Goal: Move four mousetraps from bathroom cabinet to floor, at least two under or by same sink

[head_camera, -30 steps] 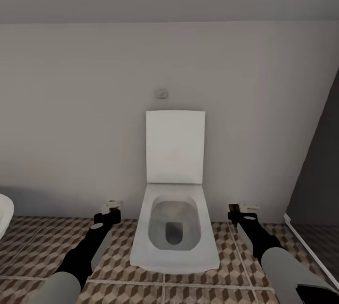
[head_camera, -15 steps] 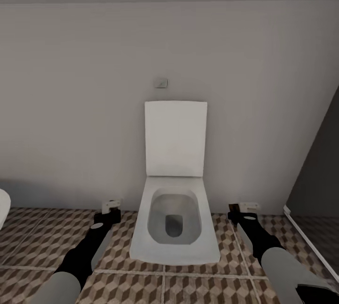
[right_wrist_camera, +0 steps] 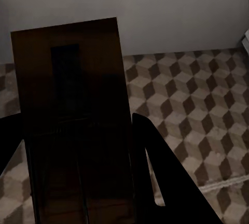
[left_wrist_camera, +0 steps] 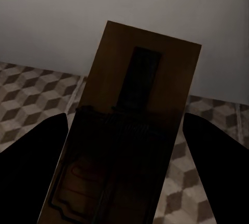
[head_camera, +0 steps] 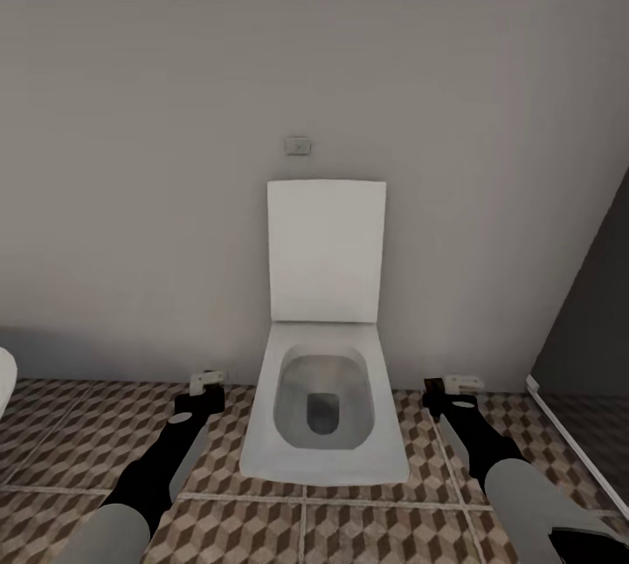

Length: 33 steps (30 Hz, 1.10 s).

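Observation:
I hold two mousetraps, one in each gripper, low over the bathroom floor (head_camera: 79,442) of cube-patterned tiles. In the head view my left gripper (head_camera: 204,389) sits left of the toilet and my right gripper (head_camera: 449,389) right of it, each with a pale trap at its tip. The left wrist view has a tan board with dark wire, a mousetrap (left_wrist_camera: 132,130), clamped between the dark fingers (left_wrist_camera: 31,167). The right wrist view has the other mousetrap (right_wrist_camera: 72,109) held the same way between its fingers (right_wrist_camera: 153,172). The cabinet is out of view.
A white toilet (head_camera: 323,407) with its lid raised stands straight ahead against the grey wall, with a small flush button (head_camera: 298,145) above it. A sliver of a white basin (head_camera: 5,385) shows at the left edge. A dark panel with a white base rail (head_camera: 594,311) bounds the right.
The whole picture has shifted: the toilet sits higher and larger and the basin has slid further out at the left, so the camera moved. Both arms keep their pose and their traps.

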{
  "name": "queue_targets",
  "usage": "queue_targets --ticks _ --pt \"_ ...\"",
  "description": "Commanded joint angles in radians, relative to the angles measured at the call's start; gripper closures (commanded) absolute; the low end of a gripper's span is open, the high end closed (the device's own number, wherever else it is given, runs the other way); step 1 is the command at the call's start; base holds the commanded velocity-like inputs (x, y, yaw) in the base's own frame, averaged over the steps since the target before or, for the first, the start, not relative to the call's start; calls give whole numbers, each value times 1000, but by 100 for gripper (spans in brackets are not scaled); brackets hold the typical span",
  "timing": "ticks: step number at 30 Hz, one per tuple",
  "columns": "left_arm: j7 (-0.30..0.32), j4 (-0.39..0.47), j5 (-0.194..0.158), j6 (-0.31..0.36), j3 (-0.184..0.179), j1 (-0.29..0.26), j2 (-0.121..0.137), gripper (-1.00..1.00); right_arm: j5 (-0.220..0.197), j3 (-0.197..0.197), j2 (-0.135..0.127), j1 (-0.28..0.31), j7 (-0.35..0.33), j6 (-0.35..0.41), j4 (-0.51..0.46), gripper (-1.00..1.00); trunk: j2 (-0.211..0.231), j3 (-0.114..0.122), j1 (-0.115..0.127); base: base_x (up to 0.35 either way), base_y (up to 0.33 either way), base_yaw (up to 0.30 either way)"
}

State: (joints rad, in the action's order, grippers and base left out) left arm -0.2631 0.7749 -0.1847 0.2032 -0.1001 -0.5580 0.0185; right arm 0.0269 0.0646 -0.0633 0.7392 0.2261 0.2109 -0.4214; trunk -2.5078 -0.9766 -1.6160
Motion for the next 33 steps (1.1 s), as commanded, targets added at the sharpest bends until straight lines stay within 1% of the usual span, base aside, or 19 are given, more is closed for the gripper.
queue_targets --ticks 1,33 --pt "-10 2 -11 4 -7 0 2 100 -1 2 0 0 1 5 -2 100 -1 -5 0 0 0 0" --pt "-11 0 -7 -7 -8 0 3 100 1 1 0 0 13 4 -2 100 -8 -129 -15 0 0 0"
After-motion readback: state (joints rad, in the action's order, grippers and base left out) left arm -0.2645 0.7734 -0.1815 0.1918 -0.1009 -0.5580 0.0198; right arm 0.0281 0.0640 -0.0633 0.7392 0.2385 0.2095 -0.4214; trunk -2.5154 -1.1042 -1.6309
